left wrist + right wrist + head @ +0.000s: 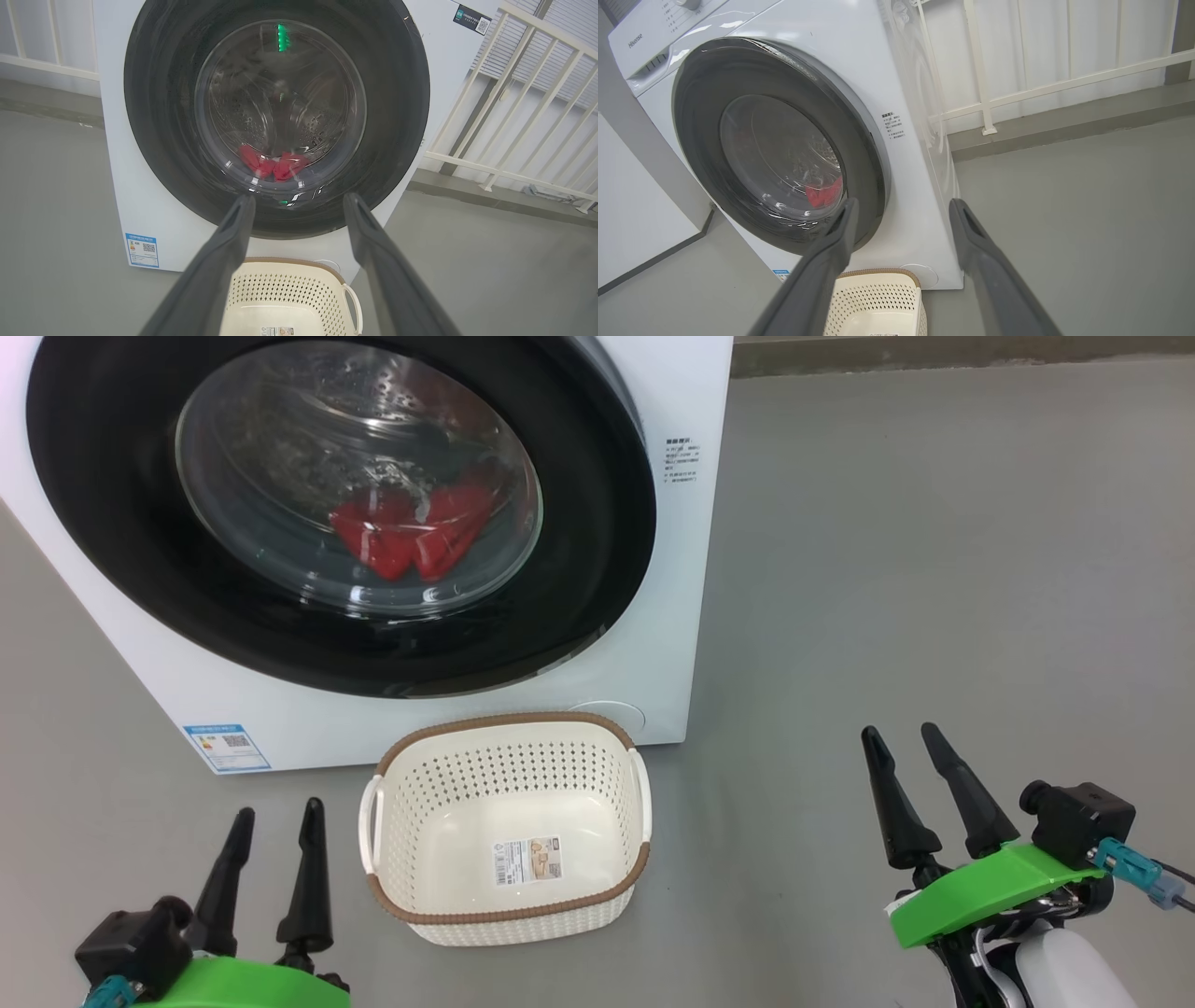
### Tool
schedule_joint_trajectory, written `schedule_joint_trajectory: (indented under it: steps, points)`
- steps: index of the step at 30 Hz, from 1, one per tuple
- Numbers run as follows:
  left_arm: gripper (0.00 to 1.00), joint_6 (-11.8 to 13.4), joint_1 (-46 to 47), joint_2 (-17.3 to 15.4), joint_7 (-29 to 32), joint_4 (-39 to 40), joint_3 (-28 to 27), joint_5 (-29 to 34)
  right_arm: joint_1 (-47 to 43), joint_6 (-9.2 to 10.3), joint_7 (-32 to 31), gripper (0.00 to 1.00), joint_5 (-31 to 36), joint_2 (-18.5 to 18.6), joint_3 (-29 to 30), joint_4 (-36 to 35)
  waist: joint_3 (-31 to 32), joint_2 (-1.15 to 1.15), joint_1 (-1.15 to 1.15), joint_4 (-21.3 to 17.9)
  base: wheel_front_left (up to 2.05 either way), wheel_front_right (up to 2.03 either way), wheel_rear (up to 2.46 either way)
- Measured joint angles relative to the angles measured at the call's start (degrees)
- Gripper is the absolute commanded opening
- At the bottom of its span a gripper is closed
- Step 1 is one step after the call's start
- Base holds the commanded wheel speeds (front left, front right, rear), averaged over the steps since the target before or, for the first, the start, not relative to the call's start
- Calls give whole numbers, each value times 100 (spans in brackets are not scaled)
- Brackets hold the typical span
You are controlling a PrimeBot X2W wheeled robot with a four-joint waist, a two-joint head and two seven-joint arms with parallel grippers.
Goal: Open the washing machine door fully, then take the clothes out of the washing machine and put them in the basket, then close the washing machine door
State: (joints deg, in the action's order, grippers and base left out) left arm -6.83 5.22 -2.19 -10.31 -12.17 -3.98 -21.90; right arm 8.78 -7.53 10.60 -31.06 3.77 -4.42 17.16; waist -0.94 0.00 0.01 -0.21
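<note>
At lower left, the left tool point(278, 810), two long dark fingers on a green mount: fingers spread wide, gripping nothing, apart from machine and basket. Centre, one big white front-loading washing machine point(686, 616) on the grey floor point(934, 569), small blue sticker point(227, 748) at its lower left corner, its large round glossy black-rimmed door point(121, 523) with bulging clear glass window shut, bright red clothes point(411, 537) lying behind the glass low in the perforated steel drum point(373, 392); just before it, below the door, one small cream-white perforated plastic basket point(509, 775) with brown woven-look rim, barcode label point(527, 861) on its bottom. At lower right, the right tool point(901, 733), same build: fingers spread wide, gripping nothing, over bare floor well apart from the basket.
</note>
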Motion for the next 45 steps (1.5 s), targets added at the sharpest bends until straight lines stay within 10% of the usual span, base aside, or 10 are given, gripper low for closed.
schedule_joint_trajectory:
  steps: [45]
  points:
    - [100, -21, 220, 1, -400, -83, -56, 1177, 330, 0, 402, 100, 966, 113, -202, 294, -27, 0, 0, 10, 0, 0, 0]
